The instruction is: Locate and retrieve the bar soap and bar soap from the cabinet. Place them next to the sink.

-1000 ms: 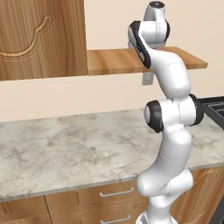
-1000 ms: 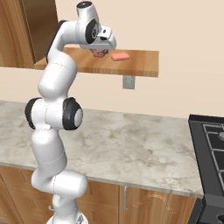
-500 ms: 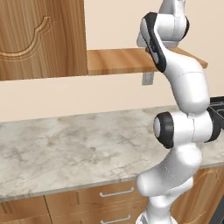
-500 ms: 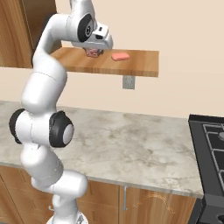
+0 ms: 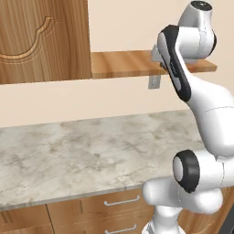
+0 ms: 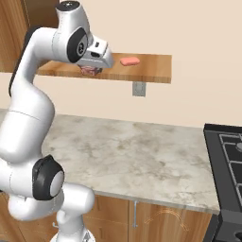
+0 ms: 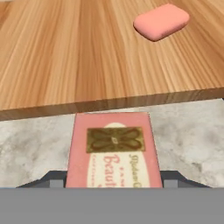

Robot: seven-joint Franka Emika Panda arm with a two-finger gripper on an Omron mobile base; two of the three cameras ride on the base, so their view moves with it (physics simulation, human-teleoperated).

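Observation:
My gripper (image 7: 113,178) is shut on the bar soap (image 7: 112,148) with the maroon body and pale pink printed face. It holds the bar just off the front edge of the cabinet's open shelf board (image 7: 65,52), above the counter. The other bar soap (image 7: 161,21), salmon-pink, lies flat on the shelf, farther back and to the right. From the right base view, the gripper (image 6: 91,71) holds the maroon bar (image 6: 89,71) at the shelf's (image 6: 151,71) front, left of the pink bar (image 6: 129,61). The cabinet door (image 5: 41,41) is closed. The sink is out of view.
A marble counter (image 6: 142,156) runs below the shelf, with drawers under it. A black stove (image 6: 227,156) borders the counter on the right. A wall outlet (image 6: 138,89) sits under the shelf.
The gripper has drawn back from the shelf toward the robot and slightly down, carrying the maroon bar off the board's front edge. The pink bar has stayed put.

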